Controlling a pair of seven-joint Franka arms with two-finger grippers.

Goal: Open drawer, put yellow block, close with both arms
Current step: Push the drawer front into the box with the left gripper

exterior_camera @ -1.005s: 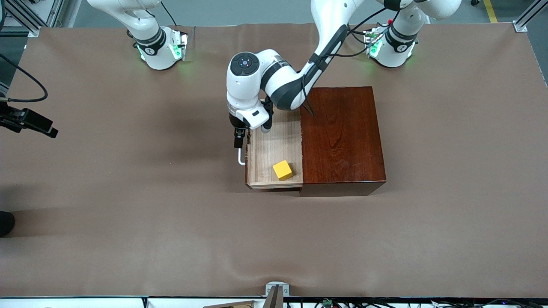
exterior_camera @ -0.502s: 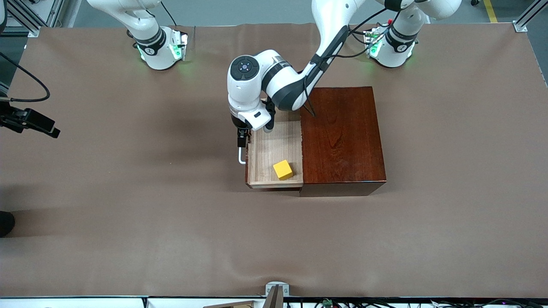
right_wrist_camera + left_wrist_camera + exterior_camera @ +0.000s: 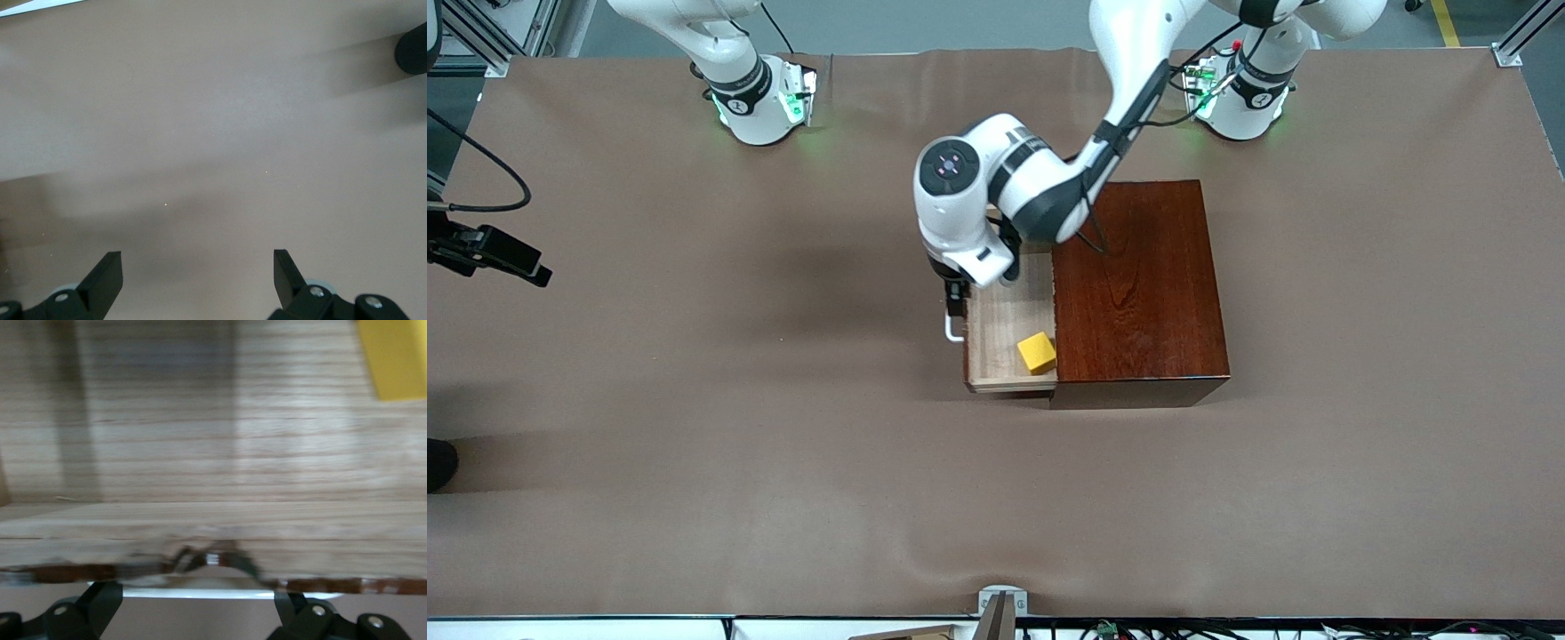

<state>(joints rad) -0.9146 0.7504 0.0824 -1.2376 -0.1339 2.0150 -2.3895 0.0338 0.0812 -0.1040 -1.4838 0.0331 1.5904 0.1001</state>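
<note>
Wooden box (image 3: 1143, 284) sits on the brown table cover (image 3: 694, 400), toward the left arm's end of the table; taken as the landmark here.

Drawer (image 3: 1000, 342) stands partly pulled out of the box's side that faces the right arm's end. Pale wood floor showing, dark front edge, white handle (image 3: 952, 331) on the outer face.

Yellow block (image 3: 1037, 353) lies inside the drawer, on its floor, close against the box wall and in the part of the tray nearer the front camera. It sits slightly turned against the drawer sides. In the left wrist view only one corner of it shows (image 3: 393, 357), with the drawer floor spread across most of the picture.

Left arm (image 3: 1040, 178) reaches from its base over the box's farther corner and bends down at the drawer front. Left gripper (image 3: 955, 307) is at the handle, on the outer side of the drawer front. In the left wrist view its fingers (image 3: 100, 603) stand wide apart, one on each side, the white bar running between them just outside the drawer front. Contact with the bar: cannot tell.

Right gripper (image 3: 197, 280) is well away from the box, over bare table cover at the right arm's end. Fingers spread wide, nothing between them. Right arm waits.
</note>
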